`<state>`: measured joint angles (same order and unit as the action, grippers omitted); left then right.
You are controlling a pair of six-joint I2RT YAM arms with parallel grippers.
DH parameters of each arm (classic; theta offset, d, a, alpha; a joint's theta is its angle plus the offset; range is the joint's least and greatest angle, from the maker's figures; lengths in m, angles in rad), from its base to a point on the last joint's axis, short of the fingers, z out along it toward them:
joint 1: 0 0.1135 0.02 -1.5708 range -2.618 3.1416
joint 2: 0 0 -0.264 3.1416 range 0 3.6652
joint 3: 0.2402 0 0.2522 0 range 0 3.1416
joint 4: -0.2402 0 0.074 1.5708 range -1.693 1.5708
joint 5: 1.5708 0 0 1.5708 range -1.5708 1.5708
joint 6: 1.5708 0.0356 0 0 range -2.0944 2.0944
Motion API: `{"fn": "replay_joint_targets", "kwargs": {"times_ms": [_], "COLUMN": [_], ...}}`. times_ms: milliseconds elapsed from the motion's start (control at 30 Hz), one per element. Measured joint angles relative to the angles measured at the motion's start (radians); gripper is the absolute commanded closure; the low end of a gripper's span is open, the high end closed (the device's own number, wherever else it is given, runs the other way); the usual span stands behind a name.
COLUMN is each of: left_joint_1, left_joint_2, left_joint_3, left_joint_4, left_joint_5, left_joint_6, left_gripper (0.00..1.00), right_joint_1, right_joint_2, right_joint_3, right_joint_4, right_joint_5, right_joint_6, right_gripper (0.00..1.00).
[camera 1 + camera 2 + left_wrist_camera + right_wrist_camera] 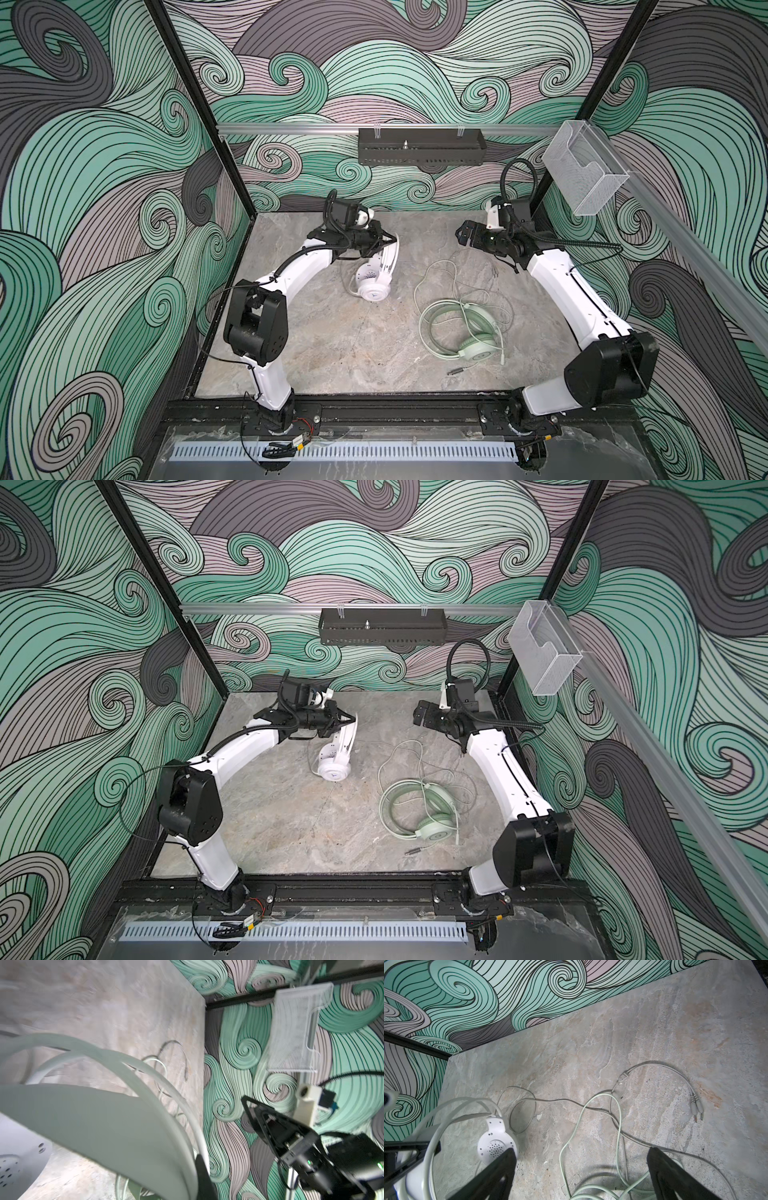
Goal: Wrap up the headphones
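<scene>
The white headphones (pixel 374 291) (pixel 332 769) hang tilted over the back left of the table, the earcups just above the surface. My left gripper (pixel 390 241) (pixel 352 719) (pixel 200 1169) is shut on their headband (pixel 104 1118), holding them off the table. Their thin cable (pixel 560 1101) trails right to twin plugs (pixel 696 1109). The mint green headphones (pixel 478 349) (pixel 432 831) lie flat at front right, their cable (pixel 618 1118) in loose loops. My right gripper (pixel 461 235) (pixel 417 715) (pixel 581 1151) hovers open above those loops, holding nothing.
A black tray (pixel 419 151) hangs on the back rail. A clear mesh-textured holder (pixel 582 170) is fixed to the right rail. The mint headset's jack plug (pixel 455 371) lies near the table's front edge. Patterned walls close in the back and both sides.
</scene>
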<state>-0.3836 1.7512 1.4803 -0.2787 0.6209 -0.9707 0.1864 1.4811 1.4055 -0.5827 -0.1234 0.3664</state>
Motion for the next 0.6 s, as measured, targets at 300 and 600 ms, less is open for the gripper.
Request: {"fn": "replay_joint_targets", "kwargs": {"times_ms": [300,600], "left_joint_1": [-0.013,-0.028], "left_joint_2": [-0.053,0.09], "left_joint_3": [0.127,0.032], "left_joint_4": [-0.089,0.394], "left_joint_5": [-0.018,0.294], "left_joint_6": [0.026,-0.2], "left_gripper": [1.0,1.0], "right_joint_1": [0.063,0.052], "right_joint_2": [-0.04,-0.1], "right_joint_3": [0.002,0.002], "right_joint_4": [-0.032,-0.058], "right_joint_5": [0.004,0.035], "right_joint_6": [-0.058,-0.087], "right_gripper": [0.0,0.0]}}
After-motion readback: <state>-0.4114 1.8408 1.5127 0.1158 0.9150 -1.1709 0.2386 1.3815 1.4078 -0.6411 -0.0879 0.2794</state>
